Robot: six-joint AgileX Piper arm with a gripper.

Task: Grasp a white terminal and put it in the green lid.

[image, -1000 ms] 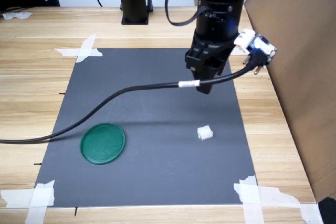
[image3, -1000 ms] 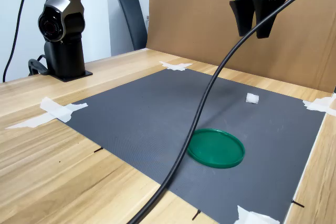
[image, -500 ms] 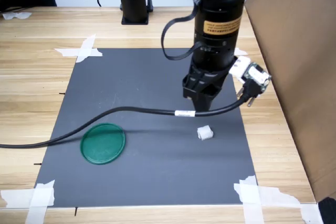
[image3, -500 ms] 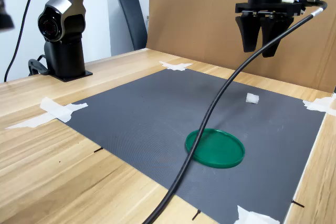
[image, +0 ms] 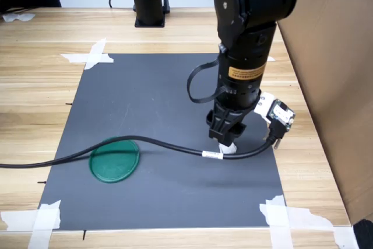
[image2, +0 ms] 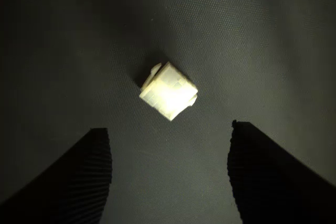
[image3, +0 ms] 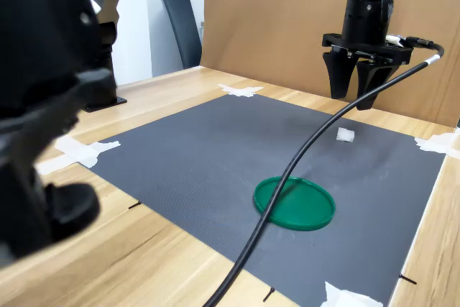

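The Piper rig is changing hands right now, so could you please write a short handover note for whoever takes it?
Gripper: open, empty, hanging above the white terminal, not touching it.
White terminal: lying on the dark mat, apart from the green lid.
Green lid: empty; the black cable passes over it in both exterior views.
Done: approach over the terminal.
Left: lower, close, lift, carry it to the lid, release.

My gripper [image: 225, 139] points down at the dark mat [image: 157, 97], just over the white terminal [image: 229, 149], which peeks out below my fingertips. My black cable [image: 116, 147] runs toward the first exterior view's left, crossing the top edge of the green lid [image: 113, 160] and passing in front of the terminal.
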